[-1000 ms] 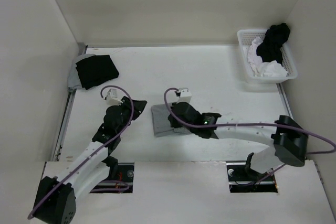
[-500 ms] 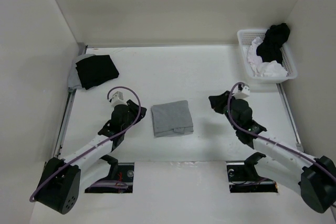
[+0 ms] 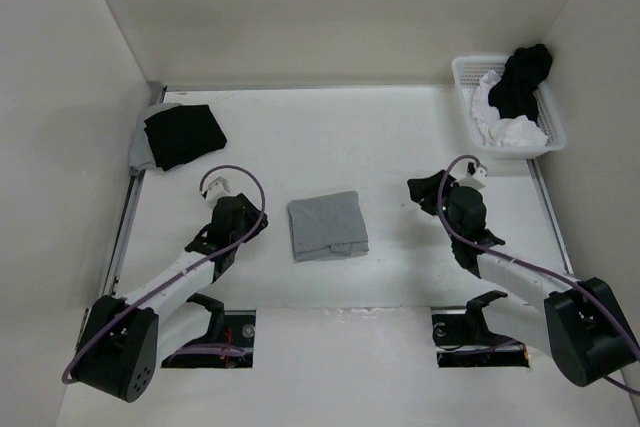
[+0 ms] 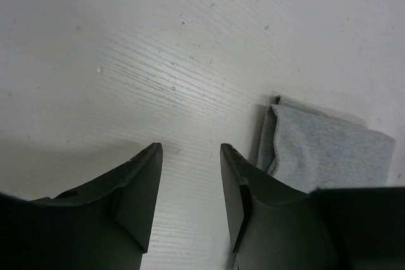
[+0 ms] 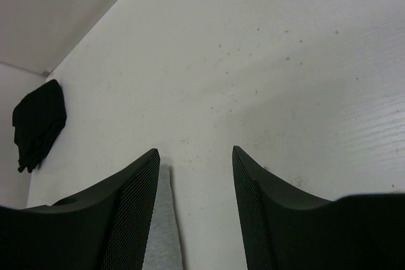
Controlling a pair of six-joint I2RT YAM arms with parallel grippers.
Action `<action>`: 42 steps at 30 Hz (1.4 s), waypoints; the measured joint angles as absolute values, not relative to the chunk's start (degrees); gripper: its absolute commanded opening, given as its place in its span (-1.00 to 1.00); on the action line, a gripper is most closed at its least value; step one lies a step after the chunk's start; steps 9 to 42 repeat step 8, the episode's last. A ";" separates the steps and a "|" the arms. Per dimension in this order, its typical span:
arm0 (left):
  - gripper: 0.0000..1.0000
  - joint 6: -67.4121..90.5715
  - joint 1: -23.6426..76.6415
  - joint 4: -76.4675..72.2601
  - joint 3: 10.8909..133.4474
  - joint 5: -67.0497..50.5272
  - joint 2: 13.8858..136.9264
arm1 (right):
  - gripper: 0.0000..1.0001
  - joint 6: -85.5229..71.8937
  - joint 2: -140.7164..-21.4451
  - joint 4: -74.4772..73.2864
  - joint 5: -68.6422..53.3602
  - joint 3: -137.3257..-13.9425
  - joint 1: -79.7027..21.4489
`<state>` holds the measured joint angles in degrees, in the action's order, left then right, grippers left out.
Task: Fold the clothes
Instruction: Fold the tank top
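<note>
lying folded on white table (image 3: 400, 137): grey t-shirt (image 3: 326, 226); left gripper (image 4: 190, 151), right gripper (image 5: 195, 153) parted, empty.

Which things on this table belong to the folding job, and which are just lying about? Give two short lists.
Belongs to the job:
- grey T-shirt, lying folded between the arms
- left claw, open, empty
- right claw, open, empty

Just lying about:
- black garment, far left corner
- white basket, far right
- black cloth and white cloth in that basket

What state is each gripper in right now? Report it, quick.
Left gripper: open, holding nothing.
Right gripper: open, holding nothing.
</note>
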<state>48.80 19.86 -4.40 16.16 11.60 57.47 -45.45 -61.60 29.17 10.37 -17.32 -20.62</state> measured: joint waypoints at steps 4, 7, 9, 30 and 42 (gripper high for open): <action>-0.23 48.29 20.97 -3.60 17.04 11.84 57.74 | 0.10 -45.52 -61.63 30.33 9.93 -17.12 -20.32; -0.18 47.72 22.46 -3.60 18.11 11.86 58.61 | 0.10 -45.69 -62.04 30.61 9.26 -17.12 -20.27; -0.11 47.57 23.00 -3.64 18.41 11.86 59.07 | 0.10 -45.74 -62.24 30.61 8.95 -17.12 -20.27; -0.11 47.57 23.00 -3.64 18.41 11.86 59.07 | 0.10 -45.74 -62.24 30.61 8.95 -17.12 -20.27; -0.11 47.57 23.00 -3.64 18.41 11.86 59.07 | 0.10 -45.74 -62.24 30.61 8.95 -17.12 -20.27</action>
